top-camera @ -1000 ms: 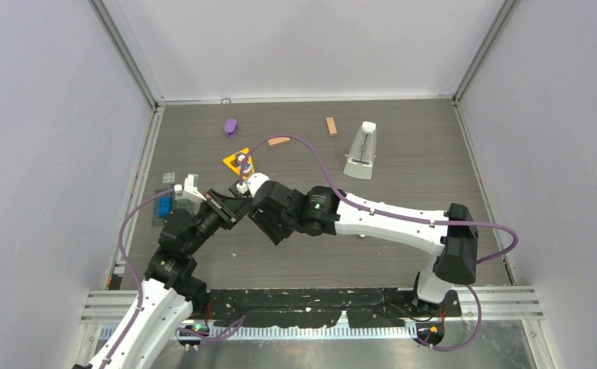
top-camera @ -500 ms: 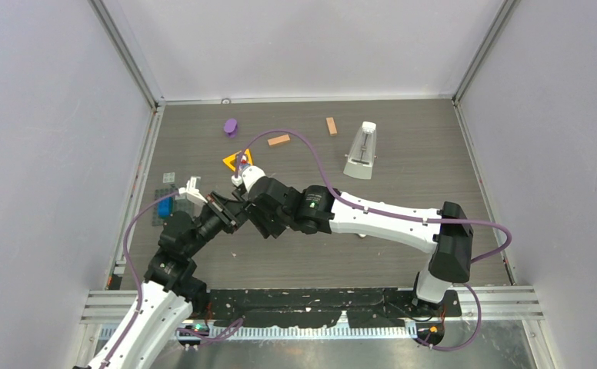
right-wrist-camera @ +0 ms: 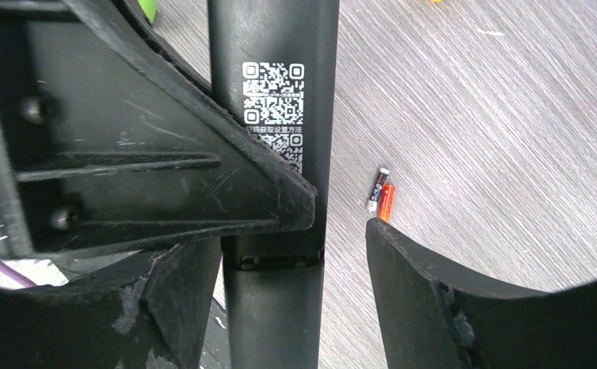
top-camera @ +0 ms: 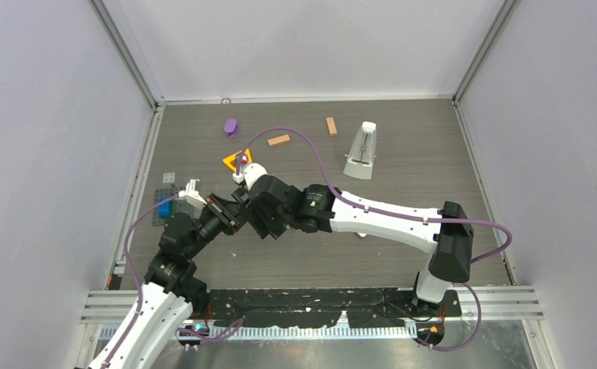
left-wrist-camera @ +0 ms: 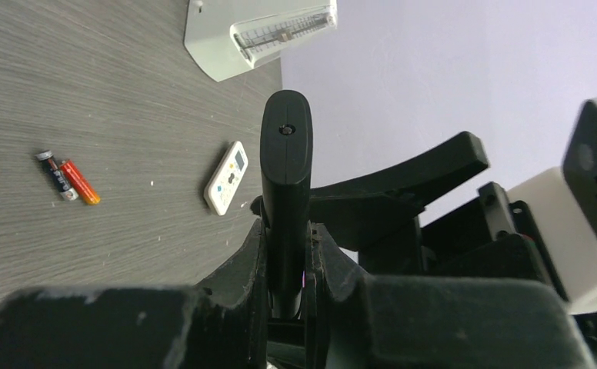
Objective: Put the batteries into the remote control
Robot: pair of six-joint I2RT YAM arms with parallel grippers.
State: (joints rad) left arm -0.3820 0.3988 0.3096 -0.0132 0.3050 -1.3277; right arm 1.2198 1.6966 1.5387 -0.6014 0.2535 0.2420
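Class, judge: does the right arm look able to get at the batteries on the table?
Probably yes: the right gripper is open, the batteries lie uncovered close by; it must first clear the black remote at its jaws.

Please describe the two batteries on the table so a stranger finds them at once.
In the left wrist view, start at the white metronome at the top. Below it on the table is a white remote. Further left in the picture lie the batteries: two tiny cylinders side by side, one dark, one red-orange.
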